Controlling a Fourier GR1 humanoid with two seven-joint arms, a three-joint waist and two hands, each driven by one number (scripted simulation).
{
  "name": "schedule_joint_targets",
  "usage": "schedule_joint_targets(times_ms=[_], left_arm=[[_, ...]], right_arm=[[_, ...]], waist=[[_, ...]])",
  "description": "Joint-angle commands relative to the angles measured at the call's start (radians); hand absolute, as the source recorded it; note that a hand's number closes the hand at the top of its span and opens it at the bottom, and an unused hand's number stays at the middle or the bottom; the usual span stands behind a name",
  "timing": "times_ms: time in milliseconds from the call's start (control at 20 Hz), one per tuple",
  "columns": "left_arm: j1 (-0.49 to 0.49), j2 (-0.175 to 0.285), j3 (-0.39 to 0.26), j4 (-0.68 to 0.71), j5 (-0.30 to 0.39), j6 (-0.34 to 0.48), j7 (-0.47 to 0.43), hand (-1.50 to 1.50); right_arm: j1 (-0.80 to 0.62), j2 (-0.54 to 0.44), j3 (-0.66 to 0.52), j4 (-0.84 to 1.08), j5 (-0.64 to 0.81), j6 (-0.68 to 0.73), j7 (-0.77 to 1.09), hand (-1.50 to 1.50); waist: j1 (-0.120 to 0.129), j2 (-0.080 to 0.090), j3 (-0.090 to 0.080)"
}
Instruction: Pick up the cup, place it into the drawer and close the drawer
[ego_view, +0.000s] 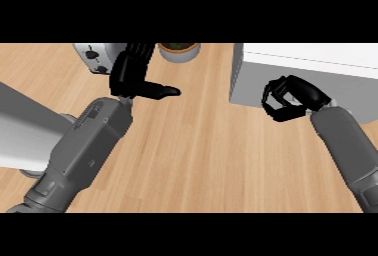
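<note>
No cup shows anywhere in the head view. The drawer unit (247, 75) is a box with a grey front and a white top at the right rear of the counter, and its front looks flush. My right hand (289, 98) hangs just before that grey front, fingers curled, with nothing visible inside them. My left hand (133, 70) rests at the upper left with its fingers straight and pointing away and its thumb (164, 91) sticking out to the right; it holds nothing.
A toaster (96, 55) stands at the back left, partly behind my left hand. A potted plant (179, 50) sits at the back centre. A large grey and white appliance (22, 130) fills the left edge. Bare wooden counter (207, 150) lies between my forearms.
</note>
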Motion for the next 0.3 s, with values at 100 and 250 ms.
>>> schedule_joint_targets(times_ms=[100, 250], left_arm=[[0.037, 0.004, -0.008, -0.017, 0.001, -0.025, -0.008, -1.50], [0.037, 0.013, -0.001, -0.019, 0.004, -0.027, -0.006, -1.50]], right_arm=[[-0.164, -0.126, -0.099, 0.021, -0.007, -0.102, 0.081, 1.50], [-0.167, -0.133, -0.105, 0.001, -0.024, -0.072, 0.092, 1.50]], waist=[[0.044, 0.019, -0.010], [0.045, 0.021, -0.010]])
